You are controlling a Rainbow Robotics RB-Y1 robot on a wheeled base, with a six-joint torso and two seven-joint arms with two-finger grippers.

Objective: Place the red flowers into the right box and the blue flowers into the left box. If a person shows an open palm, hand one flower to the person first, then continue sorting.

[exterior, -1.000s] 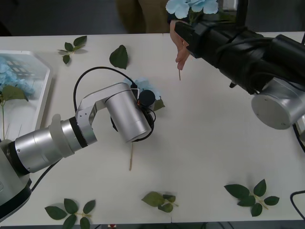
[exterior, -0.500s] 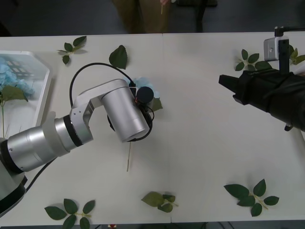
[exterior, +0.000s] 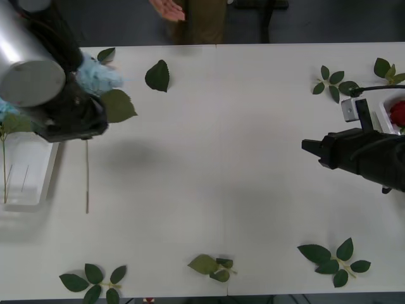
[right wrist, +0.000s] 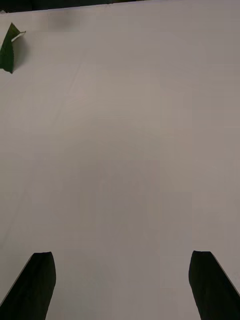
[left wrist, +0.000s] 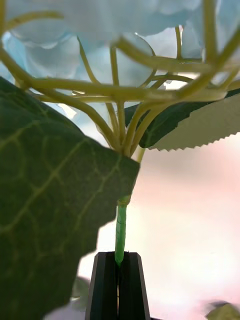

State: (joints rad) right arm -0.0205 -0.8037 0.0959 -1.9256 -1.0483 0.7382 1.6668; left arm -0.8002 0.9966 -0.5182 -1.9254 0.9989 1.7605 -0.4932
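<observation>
- Pale blue: one blue flower [exterior: 98,73] hangs in your left gripper [left wrist: 119,265], fingers pinching its stem, lifted beside the left box [exterior: 38,171] for dropping in.
- One red flower [exterior: 398,113] lies in the right box [exterior: 383,120].
- Your right gripper [right wrist: 120,280], fingers spread, hovers empty over the table [exterior: 240,158].
- One person's hand [exterior: 166,9] shows an open palm.

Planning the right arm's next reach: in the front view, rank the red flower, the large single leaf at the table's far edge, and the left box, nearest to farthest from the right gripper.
From the right gripper:
1. Red flower, at the right edge, behind the arm.
2. Large single leaf, far side, left of centre.
3. Left box, at the left edge.
</observation>
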